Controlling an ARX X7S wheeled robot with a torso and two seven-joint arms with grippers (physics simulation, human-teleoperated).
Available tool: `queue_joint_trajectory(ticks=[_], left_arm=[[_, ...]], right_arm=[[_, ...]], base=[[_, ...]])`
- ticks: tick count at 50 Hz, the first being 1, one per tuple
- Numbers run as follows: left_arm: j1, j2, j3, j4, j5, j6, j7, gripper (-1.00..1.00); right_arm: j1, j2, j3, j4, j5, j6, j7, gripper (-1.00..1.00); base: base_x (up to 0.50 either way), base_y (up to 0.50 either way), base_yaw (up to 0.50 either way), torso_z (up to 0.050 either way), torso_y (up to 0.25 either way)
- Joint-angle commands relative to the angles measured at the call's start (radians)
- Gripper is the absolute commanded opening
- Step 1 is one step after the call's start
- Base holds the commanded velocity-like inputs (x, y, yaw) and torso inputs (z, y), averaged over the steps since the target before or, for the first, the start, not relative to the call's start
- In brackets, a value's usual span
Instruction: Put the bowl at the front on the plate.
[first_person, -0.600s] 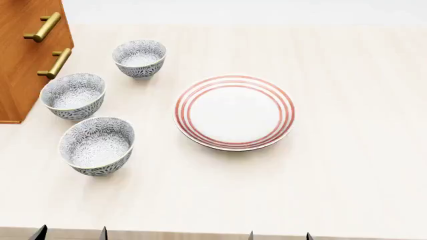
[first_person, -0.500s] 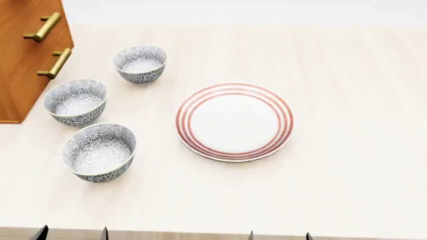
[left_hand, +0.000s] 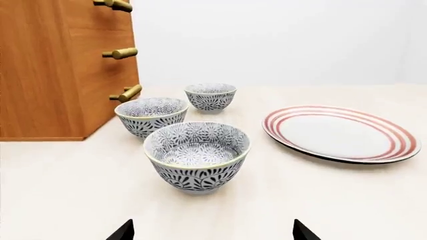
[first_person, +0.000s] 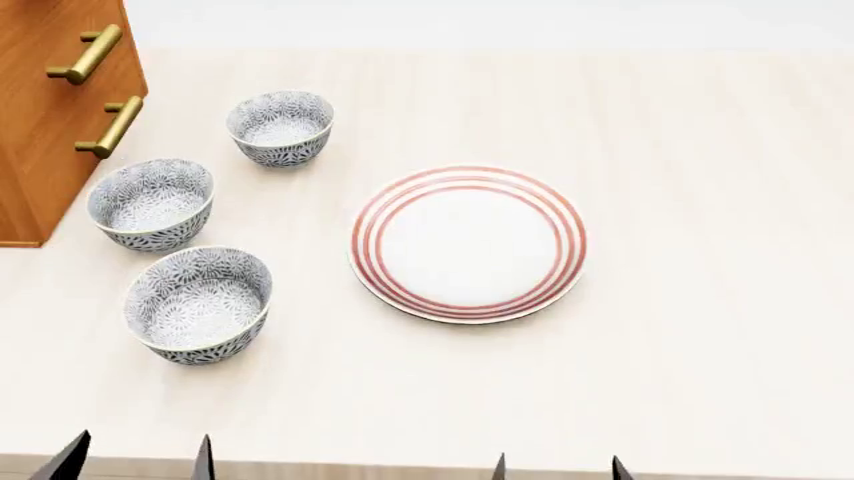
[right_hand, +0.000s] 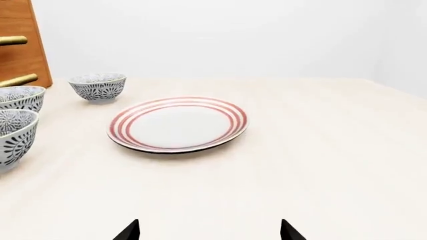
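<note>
Three grey-blue patterned bowls stand in a row on the left of the table. The front bowl (first_person: 199, 304) (left_hand: 197, 155) (right_hand: 12, 137) is nearest me, upright and empty. The red-ringed white plate (first_person: 467, 243) (left_hand: 343, 135) (right_hand: 177, 124) lies to its right, empty. My left gripper (first_person: 136, 459) (left_hand: 212, 232) is open at the table's near edge, just short of the front bowl, with only its black tips showing. My right gripper (first_person: 558, 468) (right_hand: 209, 231) is open too, at the near edge in front of the plate.
The middle bowl (first_person: 151, 203) (left_hand: 151, 115) and the far bowl (first_person: 280, 127) (left_hand: 210, 96) stand behind the front one. A wooden cabinet (first_person: 54, 110) (left_hand: 60, 70) with brass handles rises at the far left, close to the bowls. The table (first_person: 694, 330) is pale wood.
The bowls and plate first dropped and settled on the table. Since then the left gripper's tips have risen slightly into view.
</note>
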Motion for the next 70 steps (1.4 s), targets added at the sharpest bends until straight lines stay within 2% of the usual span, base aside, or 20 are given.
queue_joint_trajectory(ticks=[1,19,26,37,41,50,56,62,63,70], left_arm=[[-0.042,-0.032,0.03,0.154,-0.002,-0.175,-0.028,1.0],[-0.166,-0.059,0.047,0.325,-0.05,-0.388,-0.027,1.0],[-0.21,-0.057,0.041,0.347,-0.073,-0.418,-0.034,1.0],[-0.305,-0.062,0.047,0.448,-0.105,-0.574,-0.051,1.0],[-0.41,-0.053,0.027,0.503,-0.142,-0.716,-0.064,1.0],[-0.532,-0.04,0.009,0.559,-0.183,-0.835,-0.079,1.0],[-0.652,-0.015,-0.042,0.61,-0.253,-1.001,-0.093,1.0],[-0.712,-0.013,-0.046,0.625,-0.273,-1.039,-0.102,1.0],[-0.732,0.004,-0.08,0.636,-0.309,-1.089,-0.093,1.0],[-0.826,-0.008,-0.09,0.677,-0.333,-1.17,-0.112,1.0]], right_arm=[[0.033,0.031,-0.018,-0.122,0.03,0.169,0.018,1.0],[0.147,0.105,-0.019,-0.399,0.054,0.495,0.041,1.0],[0.207,0.138,-0.03,-0.491,0.06,0.627,0.038,1.0],[0.323,0.165,-0.024,-0.6,0.083,0.8,0.034,1.0],[0.398,0.176,-0.02,-0.626,0.083,0.884,0.043,1.0],[0.53,0.207,-0.042,-0.69,0.101,1.038,0.028,1.0],[0.634,0.213,-0.044,-0.72,0.121,1.129,0.011,1.0],[0.702,0.218,-0.042,-0.734,0.136,1.183,-0.001,1.0],[0.713,0.218,-0.041,-0.736,0.138,1.191,-0.003,1.0],[0.808,0.225,-0.045,-0.754,0.154,1.269,-0.013,1.0]], base=[[0.0,0.0,0.0,0.0,0.0],[0.0,0.0,0.0,0.0,0.0],[0.0,0.0,0.0,0.0,0.0],[0.0,0.0,0.0,0.0,0.0],[0.0,0.0,0.0,0.0,0.0],[0.0,0.0,0.0,0.0,0.0],[0.0,0.0,0.0,0.0,0.0],[0.0,0.0,0.0,0.0,0.0],[0.0,0.0,0.0,0.0,0.0],[0.0,0.0,0.0,0.0,0.0]])
